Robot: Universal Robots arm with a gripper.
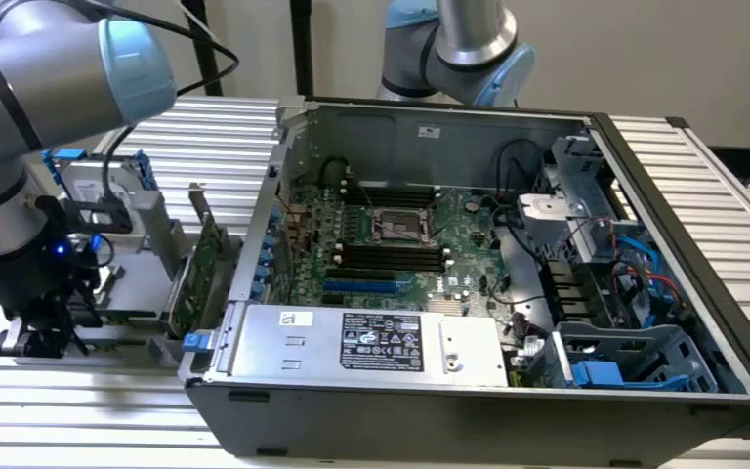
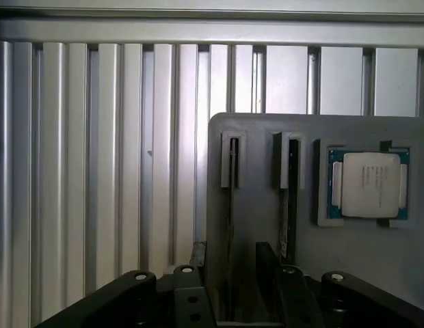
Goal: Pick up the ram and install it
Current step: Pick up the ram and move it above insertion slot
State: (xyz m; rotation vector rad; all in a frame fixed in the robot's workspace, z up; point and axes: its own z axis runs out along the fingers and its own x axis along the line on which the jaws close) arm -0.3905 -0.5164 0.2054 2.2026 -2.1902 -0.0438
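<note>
Step in hand: the pick-up, at the approach-to-grasp stage; nothing lifted, nothing installed yet.
Gripper (image 2: 232,277): low over the grey parts holder (image 2: 349,273), out on the exterior view's left, well apart from the open computer case (image 1: 479,415).
Pincer state: spread wide, one dark finger (image 2: 267,273) to each side of a stick, gaps visible on both sides, gripping nothing.
Ram (image 2: 232,205): upright on edge in a narrow slot of the holder, seen edge-on as a thin dark line, running down between the fingers.
Neighbour: a second thin stick (image 2: 291,205) in the next slot, just beside the far finger; probably another module, too edge-on to tell.
Also on the holder: a processor chip (image 2: 369,184) flat in its own recess; in the exterior view a tall expansion card (image 1: 199,269) standing upright near the case wall.
Support: slatted aluminium table (image 2: 96,171) under holder and case.
Target, by judgement: the long black memory slots (image 1: 389,256) on the motherboard beside the processor socket, apparently unfilled.
Demands of the grasp, by judgement: fingers centred on the stick's flat faces, clear of the neighbouring stick, then a squeeze firm enough for a straight pull along the slot without tilting.
</note>
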